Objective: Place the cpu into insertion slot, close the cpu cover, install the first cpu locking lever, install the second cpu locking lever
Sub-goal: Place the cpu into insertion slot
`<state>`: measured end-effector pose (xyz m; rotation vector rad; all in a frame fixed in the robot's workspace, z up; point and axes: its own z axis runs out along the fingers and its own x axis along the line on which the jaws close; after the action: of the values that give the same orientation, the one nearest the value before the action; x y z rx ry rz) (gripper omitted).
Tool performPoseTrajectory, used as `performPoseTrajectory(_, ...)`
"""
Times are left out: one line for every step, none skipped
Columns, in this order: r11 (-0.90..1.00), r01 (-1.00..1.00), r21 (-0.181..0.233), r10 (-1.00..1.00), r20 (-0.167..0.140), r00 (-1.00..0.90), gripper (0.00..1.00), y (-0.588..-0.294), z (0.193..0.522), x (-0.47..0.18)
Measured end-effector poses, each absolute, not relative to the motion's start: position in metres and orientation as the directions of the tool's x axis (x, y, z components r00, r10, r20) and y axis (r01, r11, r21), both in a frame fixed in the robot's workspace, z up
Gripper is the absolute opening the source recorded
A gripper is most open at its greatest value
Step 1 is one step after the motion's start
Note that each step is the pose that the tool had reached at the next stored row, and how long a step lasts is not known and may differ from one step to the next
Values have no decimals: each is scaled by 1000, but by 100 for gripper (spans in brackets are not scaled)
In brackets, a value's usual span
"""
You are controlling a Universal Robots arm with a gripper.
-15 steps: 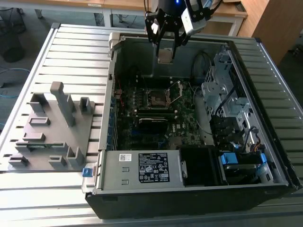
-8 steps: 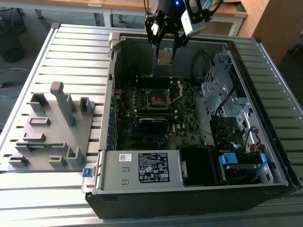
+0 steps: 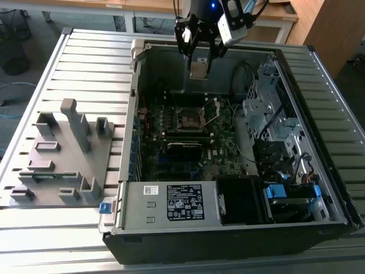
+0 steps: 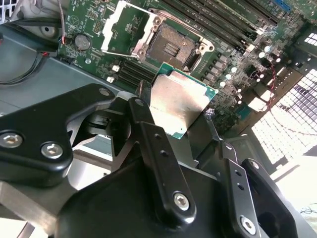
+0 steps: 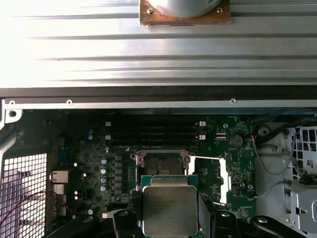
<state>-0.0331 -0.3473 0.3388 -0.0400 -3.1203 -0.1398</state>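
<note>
Robotics lab, slatted aluminium bench [image 3: 91,63], opened computer case [image 3: 228,244], grey fixture plate [image 3: 54,174], wooden desks [image 3: 149,5] behind.

The exterior view looks steeply down from a raised spot off the arm. It is wide enough to take in the whole open computer case [image 3: 130,142] on the slatted desk [image 3: 85,57]. Both wrist views sit close behind the hand [image 3: 199,64] and face down past the gripped cpu [image 4: 181,101] [image 5: 170,208] at the motherboard [image 5: 223,144]. They share the insertion slot [image 4: 172,44] [image 5: 161,166] and the raised cpu cover [image 4: 110,27] [image 5: 225,181].
</note>
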Motion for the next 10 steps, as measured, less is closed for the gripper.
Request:
performPoseTrajectory(996, 26, 89, 25, 19, -1000, 54, -347, 339, -33)
performPoseTrajectory(996, 26, 90, 25, 19, -1000, 54, -347, 338, -33)
performPoseTrajectory(996, 26, 89, 25, 19, -1000, 54, -347, 337, -33)
performPoseTrajectory(996, 26, 89, 25, 18, -1000, 54, -347, 336, -33)
performPoseTrajectory(996, 26, 89, 25, 18, -1000, 54, -347, 336, -33)
performPoseTrajectory(996, 26, 89, 25, 18, -1000, 54, -347, 335, -33)
performPoseTrajectory(996, 26, 89, 25, 18, -1000, 54, -347, 335, -33)
performPoseTrajectory(996, 26, 89, 25, 18, -1000, 54, -347, 335, -33)
performPoseTrajectory(996, 26, 89, 25, 18, -1000, 54, -347, 335, -33)
performPoseTrajectory(996, 26, 89, 25, 18, -1000, 54, -347, 335, -33)
